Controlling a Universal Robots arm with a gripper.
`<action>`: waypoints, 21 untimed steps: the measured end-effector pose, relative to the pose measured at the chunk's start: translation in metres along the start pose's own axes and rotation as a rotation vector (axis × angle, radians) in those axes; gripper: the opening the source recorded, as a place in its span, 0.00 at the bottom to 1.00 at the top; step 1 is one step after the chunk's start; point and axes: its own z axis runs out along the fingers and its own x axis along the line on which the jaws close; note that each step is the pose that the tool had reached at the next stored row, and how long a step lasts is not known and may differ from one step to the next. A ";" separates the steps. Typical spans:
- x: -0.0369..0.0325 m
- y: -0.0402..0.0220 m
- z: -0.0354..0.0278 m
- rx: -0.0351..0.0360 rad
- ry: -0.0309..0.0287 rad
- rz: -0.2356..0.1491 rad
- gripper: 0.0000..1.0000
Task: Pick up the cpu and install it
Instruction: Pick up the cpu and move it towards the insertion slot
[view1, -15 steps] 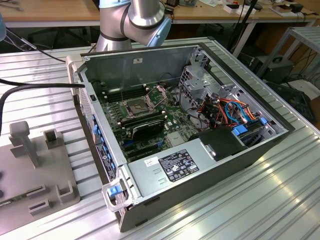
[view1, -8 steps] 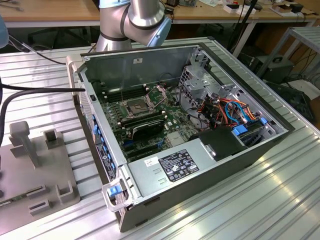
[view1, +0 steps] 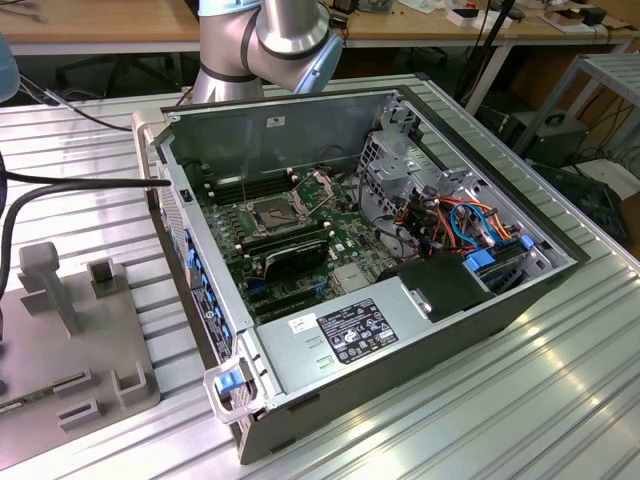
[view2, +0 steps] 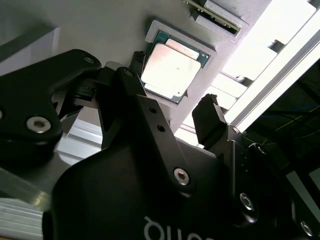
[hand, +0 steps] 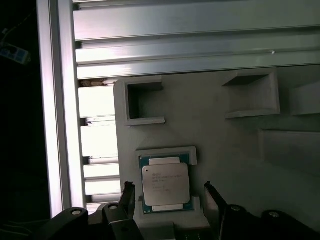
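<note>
While lying flat in a shallow square recess (hand: 192, 156) of a pale grey moulded fixture plate (hand: 225, 150), the small flat square cpu (hand: 166, 184), with a silvery-grey metal top on a green board, is not held by anything. The black two-fingered gripper (hand: 168, 192) is set widely apart around it. One of the fingers (hand: 212, 200) stands on each side of the chip, and a narrow gap is noted between each pad and the chip's edge. The same arrangement is recorded in the second wrist view, where the metal top is seen between the two black tips. Two empty walled rectangular pockets are observed elsewhere on the fixture plate, which rests on a ribbed aluminium table (hand: 200, 35). In the exterior view, an open grey metal computer case (view1: 300, 120) is seen lying on its side on that table. Inside it is a green motherboard (view1: 345, 225), a hinged metal socket frame (view1: 275, 212) and, just beside the frame, a long black rectangular card (view1: 290, 250). A silvery boxed power supply (view1: 340, 335) is noted at the case's near edge. The silver-and-blue robot arm (view1: 275, 40) is seen behind the case. A grey plate with posts (view1: 110, 335) lies at the exterior view's left, apart from the case.
</note>
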 end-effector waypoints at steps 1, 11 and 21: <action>0.0000 0.0000 0.0004 0.0000 0.0000 0.000 0.66; 0.0000 -0.0001 0.0036 0.0000 0.0000 0.000 0.66; 0.0000 -0.0005 0.0134 0.0001 0.0000 0.000 0.66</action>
